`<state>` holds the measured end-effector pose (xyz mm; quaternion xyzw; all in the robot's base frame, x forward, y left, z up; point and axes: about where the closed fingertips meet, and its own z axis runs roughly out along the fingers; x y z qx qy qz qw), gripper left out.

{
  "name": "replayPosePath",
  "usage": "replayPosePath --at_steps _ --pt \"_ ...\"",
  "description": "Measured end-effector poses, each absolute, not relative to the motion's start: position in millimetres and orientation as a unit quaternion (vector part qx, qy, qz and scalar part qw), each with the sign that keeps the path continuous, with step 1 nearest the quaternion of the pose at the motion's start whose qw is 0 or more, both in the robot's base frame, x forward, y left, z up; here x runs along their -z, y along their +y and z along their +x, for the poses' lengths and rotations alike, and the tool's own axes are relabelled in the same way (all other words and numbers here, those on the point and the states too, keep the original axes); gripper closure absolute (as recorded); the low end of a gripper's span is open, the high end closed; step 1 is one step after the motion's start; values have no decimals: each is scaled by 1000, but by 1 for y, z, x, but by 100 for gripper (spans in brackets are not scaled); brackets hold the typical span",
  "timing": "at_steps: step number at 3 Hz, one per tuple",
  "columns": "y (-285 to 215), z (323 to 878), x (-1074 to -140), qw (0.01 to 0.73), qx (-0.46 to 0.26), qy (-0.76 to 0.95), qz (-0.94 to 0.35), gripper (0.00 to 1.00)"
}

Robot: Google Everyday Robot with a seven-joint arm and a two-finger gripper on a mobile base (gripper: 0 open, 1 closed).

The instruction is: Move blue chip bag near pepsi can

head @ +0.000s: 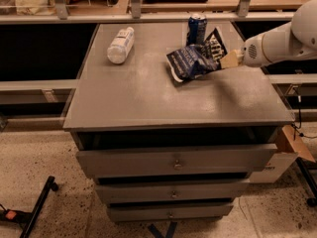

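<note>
The blue chip bag (pixel 192 62), crumpled navy foil with white lettering, lies on the grey cabinet top (pixel 148 93) at the back right. Its right end stands up. The pepsi can (pixel 196 29) stands upright just behind the bag, touching or almost touching it. My gripper (pixel 228 59) reaches in from the right on a white arm (pixel 277 41) and its cream tip is right against the bag's right edge, low over the cabinet top.
A clear plastic bottle with a white label (pixel 121 44) lies on its side at the back left of the top. The cabinet has three drawers (pixel 173 162) below, the top one slightly open. A shelf rail (pixel 148 18) runs behind. A cardboard box (pixel 292 143) sits at the right.
</note>
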<state>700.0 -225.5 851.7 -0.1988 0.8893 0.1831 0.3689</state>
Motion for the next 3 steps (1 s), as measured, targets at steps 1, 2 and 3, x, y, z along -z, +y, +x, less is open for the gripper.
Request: replayPosePath --at_steps 1,2,3 --pt "-225 702 -851 373 -183 889 -192 100" --pt "-226 704 -849 374 -182 890 -188 82" --pt "-226 704 -849 377 -175 890 -189 59"
